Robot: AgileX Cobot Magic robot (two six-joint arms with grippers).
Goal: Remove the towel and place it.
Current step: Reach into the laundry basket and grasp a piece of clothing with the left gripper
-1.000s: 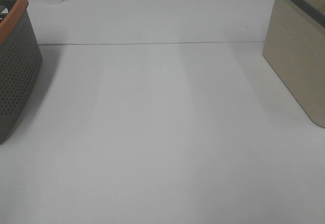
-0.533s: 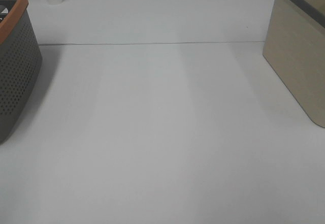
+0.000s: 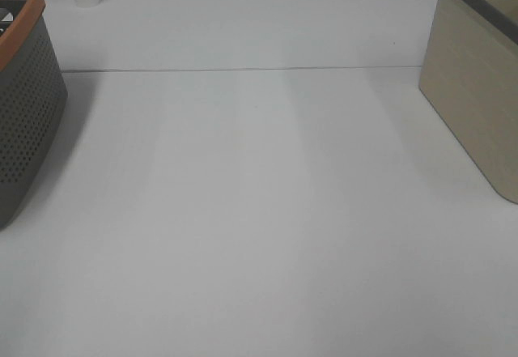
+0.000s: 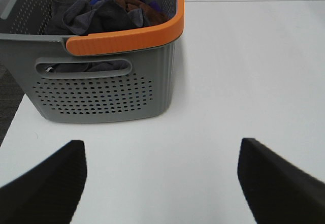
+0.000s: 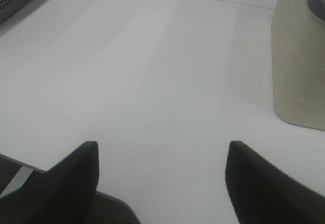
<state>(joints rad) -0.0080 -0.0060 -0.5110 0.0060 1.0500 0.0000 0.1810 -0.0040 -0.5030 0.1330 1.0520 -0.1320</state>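
Well beyond the wide left end effector [image 4: 160, 153], towel [image 4: 101, 17] inside basket [image 4: 127, 38] (right end effector [image 5: 162, 153] wide too)

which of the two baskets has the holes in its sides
The grey basket with the orange rim, on the left: its walls are perforated and crumpled dark fabric lies inside. The beige basket on the right has solid walls.

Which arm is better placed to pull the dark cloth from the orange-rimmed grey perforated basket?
Left, likely: the left gripper, open, faces that grey orange-rimmed basket and the dark charcoal cloth inside; the right gripper faces the beige bin.
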